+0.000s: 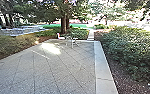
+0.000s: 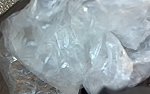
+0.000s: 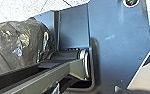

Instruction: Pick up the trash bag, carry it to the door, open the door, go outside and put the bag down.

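Note:
Crumpled clear plastic of the trash bag (image 2: pixel 63 47) spreads across the left wrist view, close to the camera, with brownish contents visible through it at one corner. In the right wrist view, the bag (image 3: pixel 18 45) appears as a bulging, shiny grey-brown mass beside the robot's dark base plate and jointed bar. How the left gripper meets the plastic is hidden. No door can be made out in the head view; the robot faces an outdoor paved yard.
Grey paving (image 1: pixel 63 67) stretches ahead, bordered on the right by a pale stone strip (image 1: pixel 103 72) and a large bush (image 1: pixel 133 50). Metal-legged furniture (image 1: pixel 72 42) stands at the far end, before a tree trunk (image 1: pixel 65 23). Low shrubs (image 1: pixel 11 45) line the left.

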You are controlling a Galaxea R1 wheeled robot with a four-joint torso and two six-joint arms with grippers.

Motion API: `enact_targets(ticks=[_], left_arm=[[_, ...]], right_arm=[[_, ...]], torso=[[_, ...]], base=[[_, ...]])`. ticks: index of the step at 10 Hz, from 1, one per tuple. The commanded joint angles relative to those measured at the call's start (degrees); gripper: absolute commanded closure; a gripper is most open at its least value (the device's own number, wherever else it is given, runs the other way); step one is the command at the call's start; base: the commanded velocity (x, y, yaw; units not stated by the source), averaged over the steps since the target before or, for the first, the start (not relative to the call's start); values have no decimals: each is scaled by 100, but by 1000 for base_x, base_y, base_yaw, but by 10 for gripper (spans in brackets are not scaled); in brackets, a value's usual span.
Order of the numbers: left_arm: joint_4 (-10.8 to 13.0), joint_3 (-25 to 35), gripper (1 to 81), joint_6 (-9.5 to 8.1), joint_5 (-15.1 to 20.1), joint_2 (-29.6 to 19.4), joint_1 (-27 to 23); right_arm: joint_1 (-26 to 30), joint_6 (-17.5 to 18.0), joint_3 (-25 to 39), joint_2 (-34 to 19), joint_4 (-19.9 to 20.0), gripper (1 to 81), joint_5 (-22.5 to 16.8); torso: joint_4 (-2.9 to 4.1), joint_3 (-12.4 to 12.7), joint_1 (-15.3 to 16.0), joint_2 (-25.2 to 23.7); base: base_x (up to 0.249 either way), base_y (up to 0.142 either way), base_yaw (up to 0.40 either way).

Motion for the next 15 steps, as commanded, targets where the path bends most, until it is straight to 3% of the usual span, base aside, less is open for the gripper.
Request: enact_targets(ticks=[1, 5, 6, 8, 12, 13, 15], left_arm=[[-55, 473, 811, -7, 450, -348, -365], [-459, 1380, 811, -33, 476, -1149, -822], [-547, 1582, 811, -51, 520, -1342, -989], [-818, 1784, 811, -59, 862, -1631, -1374], [-1249, 1722, 811, -77, 1504, -1852, -2246], [-1355, 1722, 811, -77, 1662, -1878, -2475], [-1496, 1608, 811, -130, 2076, -1870, -2949]], right_arm=[[146, -26, 1046, -485, -133, 10, -352], [154, -26, 1134, -591, -124, 10, -352], [172, -26, 1134, -582, -124, 10, -361], [180, -26, 1134, -582, -124, 10, -370], [189, -26, 1116, -591, -133, 10, -370], [189, -26, 1090, -573, -124, 10, -370], [172, -17, 1046, -564, -97, 10, -361]], torso=[[0, 0, 0, 0], [0, 0, 0, 0], [0, -443, 0, 0], [0, -658, -2, 0], [0, -1407, 2, 2], [0, -1079, 2, 4], [0, -1336, 6, 6]], base=[[0, 0, 0], [0, 0, 0], [0, 0, 0], [0, 0, 0], [0, 0, 0], [0, 0, 0], [0, 0, 0]])
